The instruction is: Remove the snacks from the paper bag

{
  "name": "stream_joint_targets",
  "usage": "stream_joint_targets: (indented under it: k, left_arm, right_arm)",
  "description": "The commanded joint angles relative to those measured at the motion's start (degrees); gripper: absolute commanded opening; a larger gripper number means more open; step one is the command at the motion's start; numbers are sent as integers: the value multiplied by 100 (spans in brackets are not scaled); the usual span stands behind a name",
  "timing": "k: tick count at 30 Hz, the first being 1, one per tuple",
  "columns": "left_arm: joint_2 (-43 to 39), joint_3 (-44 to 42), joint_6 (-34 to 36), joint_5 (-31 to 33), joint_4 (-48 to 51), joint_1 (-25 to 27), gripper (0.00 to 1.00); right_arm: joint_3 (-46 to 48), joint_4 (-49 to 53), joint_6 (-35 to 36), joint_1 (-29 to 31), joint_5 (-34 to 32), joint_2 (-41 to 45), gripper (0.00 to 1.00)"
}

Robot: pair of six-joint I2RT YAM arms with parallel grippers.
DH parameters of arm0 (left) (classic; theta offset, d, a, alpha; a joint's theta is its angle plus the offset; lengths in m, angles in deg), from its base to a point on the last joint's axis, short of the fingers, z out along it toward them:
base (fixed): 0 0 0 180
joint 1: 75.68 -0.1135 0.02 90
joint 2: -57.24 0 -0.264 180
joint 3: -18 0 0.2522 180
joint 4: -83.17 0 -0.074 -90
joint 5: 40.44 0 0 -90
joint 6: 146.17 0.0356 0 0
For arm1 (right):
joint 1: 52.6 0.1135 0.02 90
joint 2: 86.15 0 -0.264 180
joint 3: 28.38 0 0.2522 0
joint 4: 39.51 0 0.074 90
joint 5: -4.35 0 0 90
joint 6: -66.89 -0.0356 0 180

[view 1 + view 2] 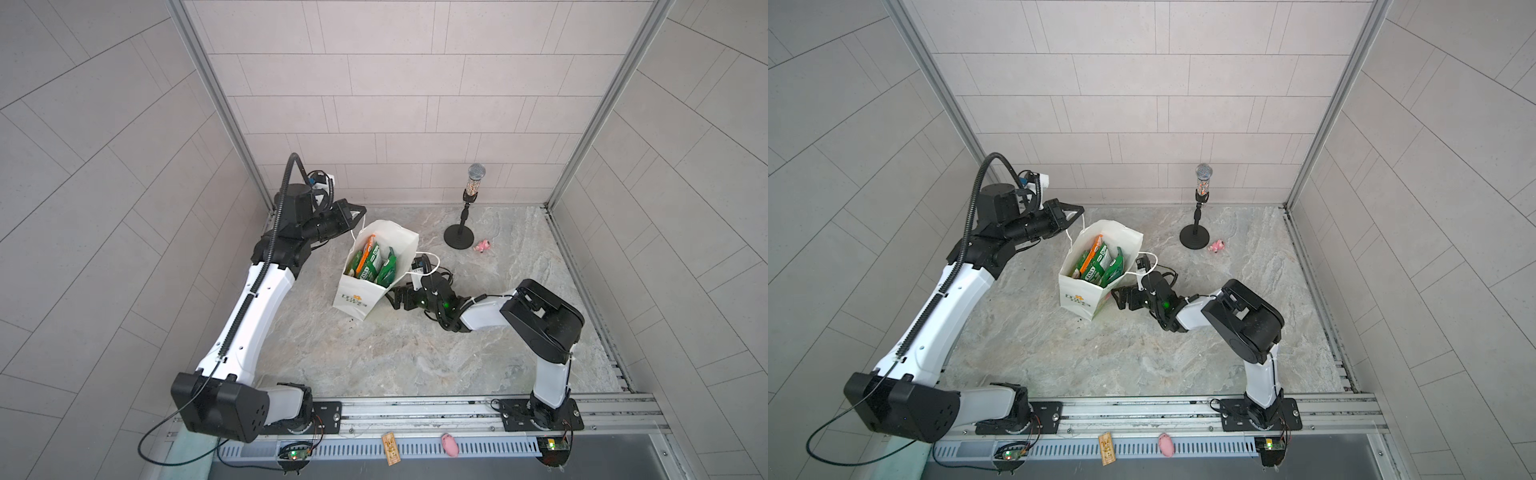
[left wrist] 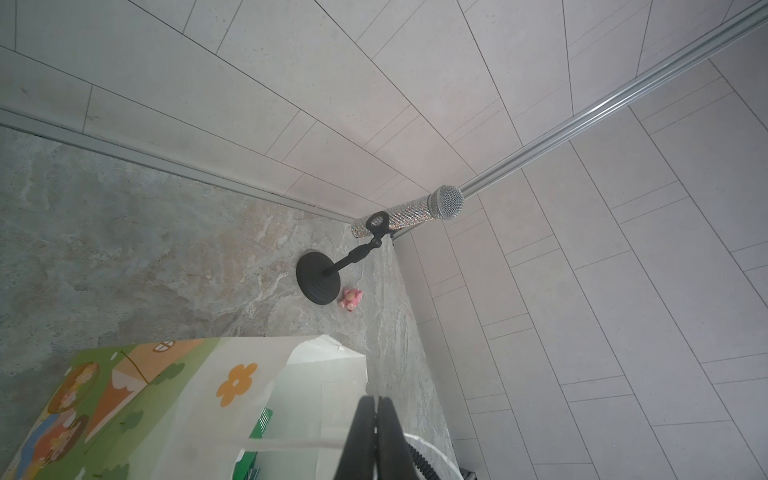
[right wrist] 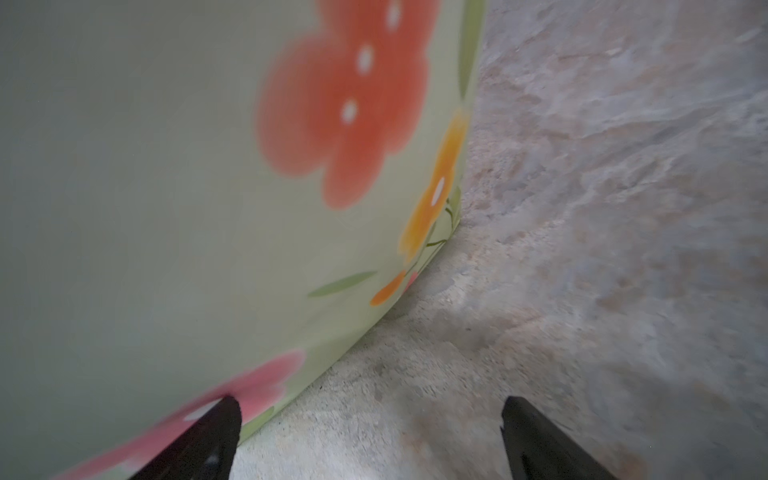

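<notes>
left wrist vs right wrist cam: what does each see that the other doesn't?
Left wrist only: the microphone on its stand, the pink toy by the stand's base, the open mouth of the paper bag with a green snack packet inside, and the left gripper shut on the cord handle.
Right wrist only: the bag's lower wall close up with red and orange flowers, its bottom edge on the table, and the right gripper open, low beside that wall.
Both: the paper bag and the marbled table.
</notes>
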Motion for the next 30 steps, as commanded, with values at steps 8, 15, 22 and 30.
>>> stream_joint_targets:
  k: [8,15,22,30]
  left_arm:
    - [-103,305,364,165,-66,671,0]
    - [-71,126,406,392,-72,1185,0]
    - [-118,-86,541,823,-64,1439,0]
    - [-444,-593,422,931,-241,1466,0]
  right_arm:
    - [-889,-330,-122,219,-96,-692,99]
    - [-719,-94,119,203,-205,-536,99]
    - [423,364,327,-26,-486,442,99]
    - [1352,1511,294,-548,-602,1986,97]
